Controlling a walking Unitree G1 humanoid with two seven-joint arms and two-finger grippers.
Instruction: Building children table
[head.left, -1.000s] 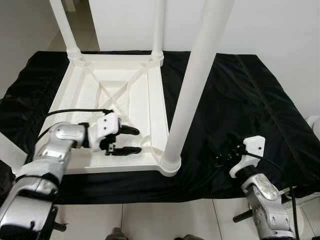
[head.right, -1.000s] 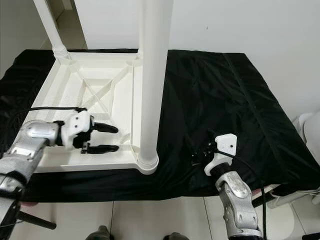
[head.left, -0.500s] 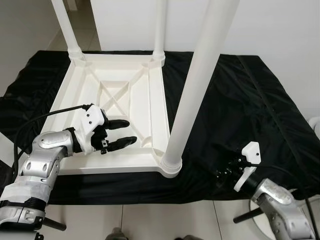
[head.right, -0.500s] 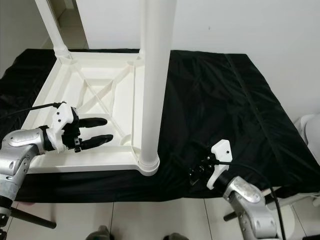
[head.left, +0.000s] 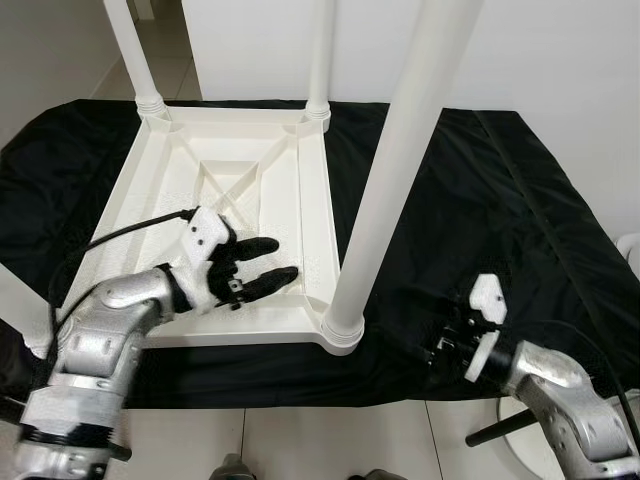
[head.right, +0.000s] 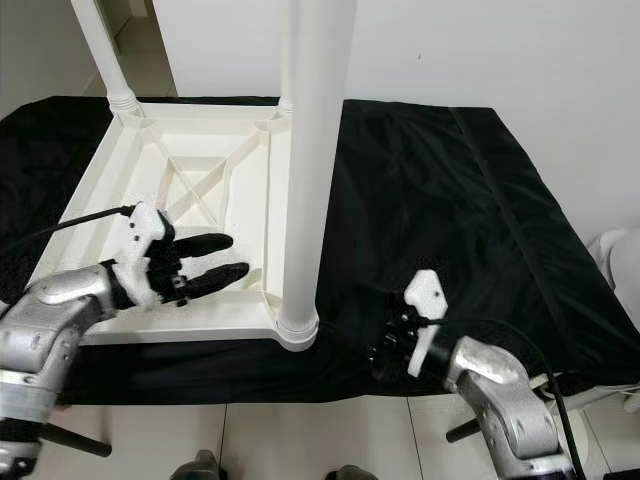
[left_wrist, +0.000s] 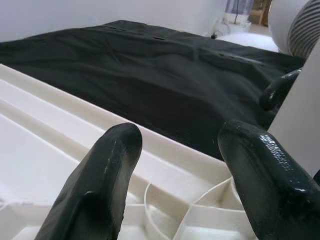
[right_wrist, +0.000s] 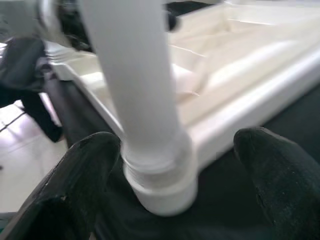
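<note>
A white plastic children's table (head.left: 316, 225) lies upside down on a black cloth (head.left: 490, 200). Four white legs stand up from its corners: far left (head.left: 130, 50), far right (head.left: 320, 50), near left and near right (head.left: 395, 170). My left gripper (head.left: 278, 258) hovers open over the ribbed underside, close to the near-right corner, with nothing between its fingers (left_wrist: 95, 195). My right gripper (head.left: 440, 345) is low over the cloth, just right of the near-right leg's base (right_wrist: 160, 170). It is open and points at that base without touching it.
The cloth's front edge drops to a pale tiled floor (head.left: 330, 440). A white wall (head.left: 560, 50) stands behind. A white rounded object (head.right: 618, 250) sits at the far right, and a black stand bar (head.left: 490, 432) lies below my right arm.
My left gripper has risen a little and turned above the underside, staying open. My right arm has shifted over the cloth and turned its gripper left toward the near-right leg's base.
</note>
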